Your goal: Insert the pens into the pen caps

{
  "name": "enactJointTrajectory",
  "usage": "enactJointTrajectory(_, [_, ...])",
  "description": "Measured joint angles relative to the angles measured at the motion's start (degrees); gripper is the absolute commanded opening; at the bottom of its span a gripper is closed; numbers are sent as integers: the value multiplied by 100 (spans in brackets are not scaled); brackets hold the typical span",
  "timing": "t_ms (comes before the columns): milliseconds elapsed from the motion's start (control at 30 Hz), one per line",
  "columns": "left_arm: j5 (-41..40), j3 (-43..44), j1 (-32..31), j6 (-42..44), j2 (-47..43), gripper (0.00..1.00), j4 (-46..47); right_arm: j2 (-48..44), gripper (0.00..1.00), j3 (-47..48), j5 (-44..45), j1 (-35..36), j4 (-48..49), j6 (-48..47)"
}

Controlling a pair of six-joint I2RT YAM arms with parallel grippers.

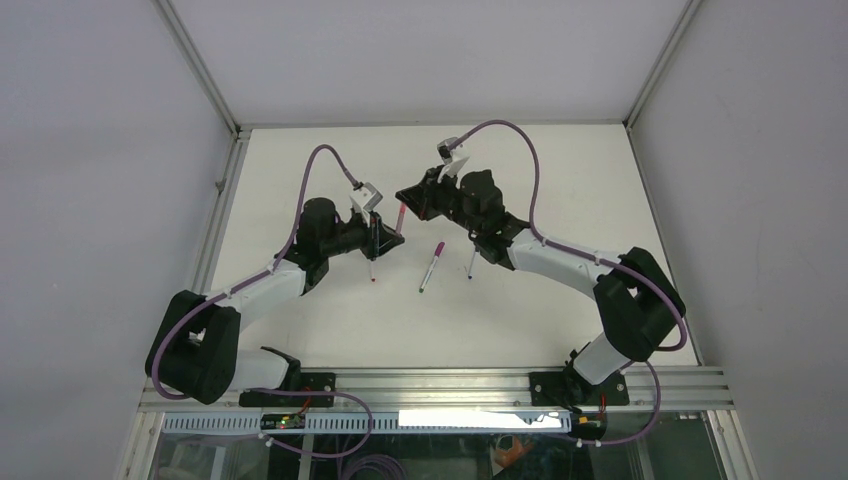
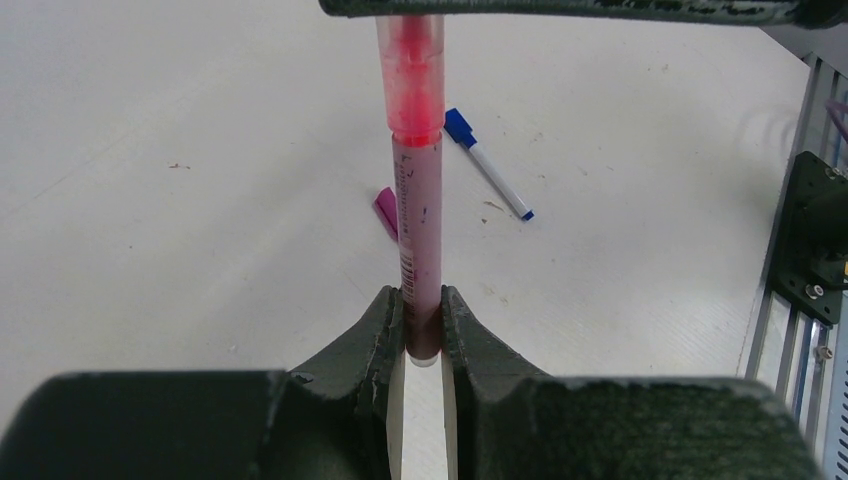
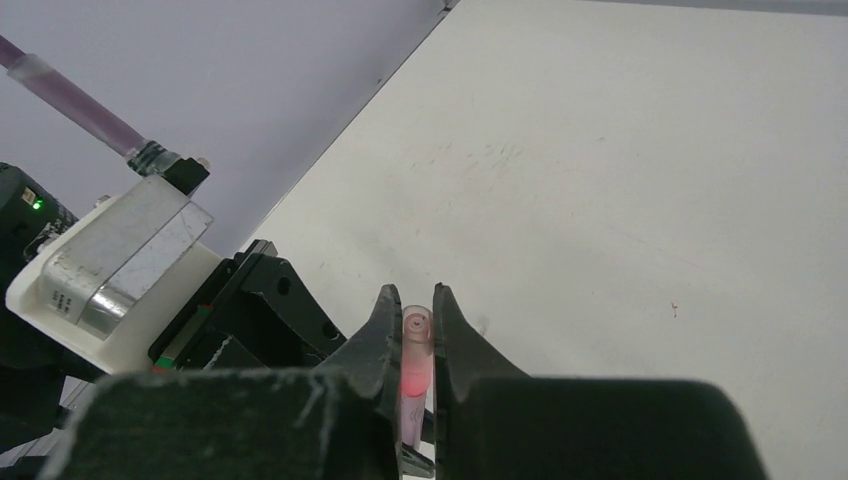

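My left gripper (image 2: 423, 295) is shut on the lower end of a pinkish pen (image 2: 417, 230) held above the table. A pale pink see-through cap (image 2: 411, 75) sits over the pen's red tip. My right gripper (image 3: 415, 293) is shut on that cap (image 3: 416, 345), and its finger crosses the top of the left wrist view. In the top view the two grippers (image 1: 385, 238) (image 1: 410, 203) meet at mid-table. On the table lie a pen with a magenta cap (image 1: 431, 265), a blue-capped white pen (image 2: 490, 178) and a thin red-tipped pen (image 1: 372, 270).
The white table (image 1: 560, 180) is boxed in by grey walls with metal frame posts. An aluminium rail (image 1: 430, 385) carrying both arm bases runs along the near edge. The left arm's camera bracket (image 3: 120, 255) sits close to the right gripper's left side.
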Motion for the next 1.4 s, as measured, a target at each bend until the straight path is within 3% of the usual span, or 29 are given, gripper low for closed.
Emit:
enactJointTrajectory(567, [-299,142,-42,179,-304,0,-975,-2,0,-229,74,92,20,308])
enactJointTrajectory(1000, [-402,1244,-66,306,-76,0,-2273,42,0,-304,1010,269,715,452])
enactJointTrajectory(1400, [-717,1849,-63,931,-52,0,-3239,146,0,-20,1134,352,566,442])
